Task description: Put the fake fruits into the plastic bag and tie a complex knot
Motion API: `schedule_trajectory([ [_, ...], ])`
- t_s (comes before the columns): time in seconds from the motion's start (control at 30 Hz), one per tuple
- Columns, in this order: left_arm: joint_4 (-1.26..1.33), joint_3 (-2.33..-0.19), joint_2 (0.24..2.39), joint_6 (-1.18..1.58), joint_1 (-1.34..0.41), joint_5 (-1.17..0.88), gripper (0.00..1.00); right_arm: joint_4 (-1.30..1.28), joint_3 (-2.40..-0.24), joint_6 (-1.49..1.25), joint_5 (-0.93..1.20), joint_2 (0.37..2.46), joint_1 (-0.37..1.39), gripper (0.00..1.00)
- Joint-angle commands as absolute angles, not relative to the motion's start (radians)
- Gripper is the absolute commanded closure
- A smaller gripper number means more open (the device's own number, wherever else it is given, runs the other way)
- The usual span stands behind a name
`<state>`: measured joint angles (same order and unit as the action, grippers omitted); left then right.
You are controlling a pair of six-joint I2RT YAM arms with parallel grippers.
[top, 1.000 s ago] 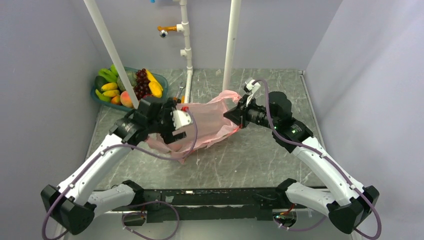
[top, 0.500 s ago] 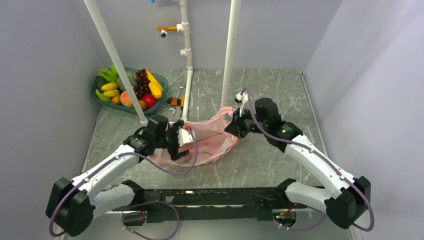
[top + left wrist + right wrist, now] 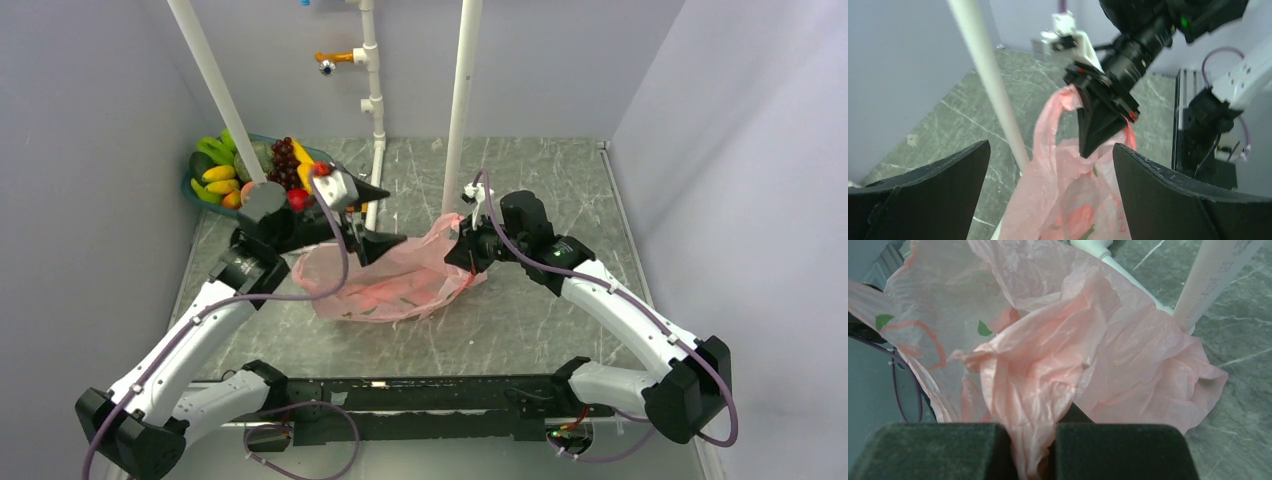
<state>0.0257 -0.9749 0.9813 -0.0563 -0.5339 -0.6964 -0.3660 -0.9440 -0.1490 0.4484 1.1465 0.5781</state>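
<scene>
The pink plastic bag lies crumpled mid-table, with red and green prints on its film. My right gripper is shut on the bag's bunched right edge and holds it raised. My left gripper hangs open above the bag's left part, jaws wide with nothing between them; it faces the right gripper. The fake fruits, grapes, bananas, a peach and a red piece, sit in the teal basin at the back left. No knot is in view.
Two slanted white poles rise from the table behind the bag, one close to the left arm. A white pipe with an orange valve stands at the back wall. Grey walls close both sides.
My left gripper has lifted off the bag's left end and swung up toward the back, still open. The right gripper lowered the bag's edge, still shut.
</scene>
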Motion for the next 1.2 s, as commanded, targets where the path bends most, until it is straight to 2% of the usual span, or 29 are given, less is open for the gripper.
schedule_trajectory([
  [0.0, 0.047, -1.136, 0.909, 0.159, -0.368, -0.754, 0.0, -0.376, -0.99, -0.136, 0.429, 1.113, 0.575, 1.0],
  [0.17, -0.164, -1.244, 0.822, 0.225, -0.019, -0.963, 0.01, -0.382, -0.992, -0.129, 0.42, 1.114, 0.57, 1.0],
  [0.3, -0.347, -1.241, 0.772, 0.288, 0.236, -1.028, 0.02, -0.382, -0.991, -0.124, 0.419, 1.117, 0.566, 1.0],
  [0.37, -0.451, -1.22, 0.75, 0.311, 0.367, -1.024, 0.03, -0.384, -0.995, -0.121, 0.419, 1.119, 0.565, 1.0],
  [0.5, -0.746, -1.221, 0.779, 0.198, 0.575, -0.852, 0.08, -0.4, -1.003, -0.112, 0.417, 1.116, 0.561, 1.0],
  [0.6, -0.874, -1.297, 0.893, 0.03, 0.63, -0.662, 0.09, -0.409, -1.003, -0.104, 0.411, 1.109, 0.561, 1.0],
  [0.7, -0.875, -1.337, 1.031, -0.144, 0.665, -0.568, 0.08, -0.411, -1.003, -0.097, 0.414, 1.106, 0.559, 1.0],
  [0.93, -0.813, -1.425, 1.366, -0.305, 0.688, -0.613, 0.09, -0.401, -1.014, -0.096, 0.417, 1.117, 0.551, 1.0],
  [1.17, -0.772, -1.614, 1.606, -0.235, 0.566, -0.573, 0.1, -0.394, -1.032, -0.102, 0.426, 1.133, 0.551, 1.0],
])
